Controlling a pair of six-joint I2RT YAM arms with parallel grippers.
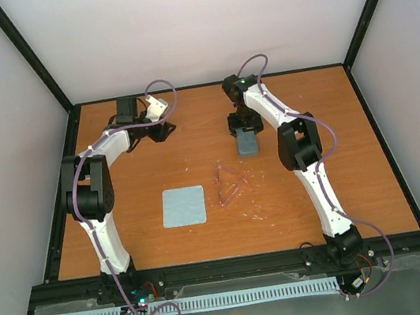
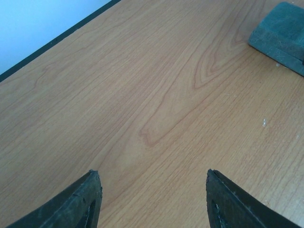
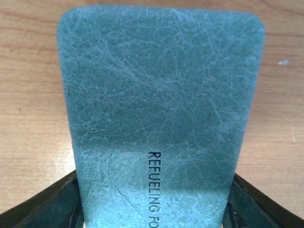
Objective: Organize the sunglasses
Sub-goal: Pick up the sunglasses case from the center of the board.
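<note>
The sunglasses (image 1: 229,184) lie on the table at the middle, a thin pinkish-red triangular outline, apart from both grippers. The blue-grey oblong case (image 1: 247,145) lies behind them. My right gripper (image 1: 243,126) is at the case's far end, and in the right wrist view the case (image 3: 156,109) fills the gap between the fingers (image 3: 57,199), which press against both long sides. My left gripper (image 1: 160,130) is open and empty over bare wood at the back left (image 2: 152,183). A corner of the case (image 2: 280,33) shows in the left wrist view.
A pale blue square cloth (image 1: 183,206) lies on the table left of the sunglasses. Small pale specks (image 1: 257,214) are scattered on the wood near the sunglasses. A black frame (image 1: 62,185) borders the table, with white walls behind.
</note>
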